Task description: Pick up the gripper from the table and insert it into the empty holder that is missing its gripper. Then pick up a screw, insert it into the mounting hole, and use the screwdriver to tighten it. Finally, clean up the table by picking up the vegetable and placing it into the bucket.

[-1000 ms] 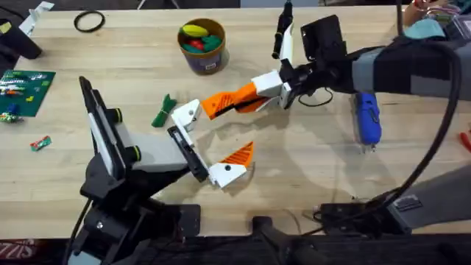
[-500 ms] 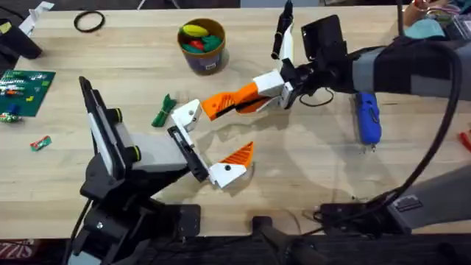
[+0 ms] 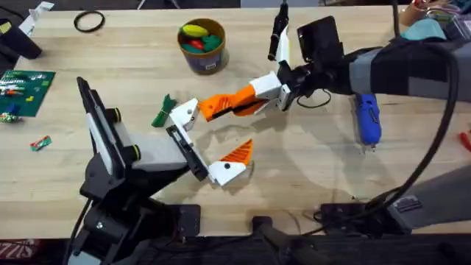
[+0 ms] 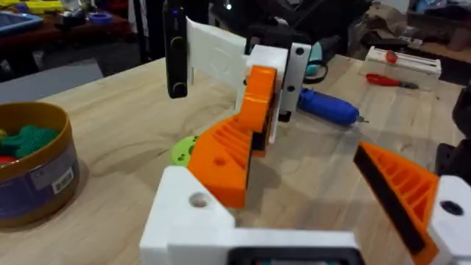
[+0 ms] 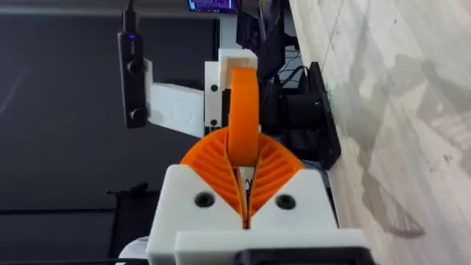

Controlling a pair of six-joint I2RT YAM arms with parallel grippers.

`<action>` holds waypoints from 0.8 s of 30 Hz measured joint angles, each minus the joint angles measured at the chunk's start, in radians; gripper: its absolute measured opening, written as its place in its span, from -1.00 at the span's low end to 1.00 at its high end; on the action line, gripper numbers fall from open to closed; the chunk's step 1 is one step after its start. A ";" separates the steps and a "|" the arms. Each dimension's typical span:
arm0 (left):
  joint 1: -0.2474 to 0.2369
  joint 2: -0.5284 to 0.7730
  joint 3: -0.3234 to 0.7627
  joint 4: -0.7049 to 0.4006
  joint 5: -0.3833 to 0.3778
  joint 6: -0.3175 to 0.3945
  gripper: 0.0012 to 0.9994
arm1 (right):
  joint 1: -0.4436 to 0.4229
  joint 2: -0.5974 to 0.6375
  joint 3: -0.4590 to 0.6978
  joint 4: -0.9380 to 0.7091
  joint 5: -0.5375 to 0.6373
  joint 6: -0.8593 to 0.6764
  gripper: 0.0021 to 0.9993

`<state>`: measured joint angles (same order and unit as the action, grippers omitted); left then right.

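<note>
Orange gripper (image 3: 224, 103), clamped in the right gripper (image 3: 283, 87), has edged nearer the holder (image 3: 184, 112); its tip touches the mount, not seated. Left gripper (image 3: 206, 143): open

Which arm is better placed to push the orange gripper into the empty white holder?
The right arm, probably: the right gripper is shut on the orange gripper, whose tip already reaches the holder on the left arm.

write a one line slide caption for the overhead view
Right gripper holds the orange gripper against the white holder on the left arm.
</note>
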<state>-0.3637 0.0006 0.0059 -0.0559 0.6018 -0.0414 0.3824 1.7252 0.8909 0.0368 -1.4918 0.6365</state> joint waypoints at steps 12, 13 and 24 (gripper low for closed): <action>0.000 0.000 0.000 0.000 0.000 0.000 0.98 | 0.001 0.000 0.000 0.001 0.000 0.000 -0.98; 0.000 0.000 0.000 0.000 0.000 0.000 0.97 | 0.001 0.000 0.000 0.001 0.000 0.000 -0.98; 0.000 0.000 0.000 0.000 -0.003 0.000 0.98 | 0.004 0.000 0.000 0.012 0.000 0.014 -0.98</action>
<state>-0.3637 0.0006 0.0059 -0.0559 0.5985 -0.0414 0.3862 1.7252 0.8909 0.0490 -1.4918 0.6501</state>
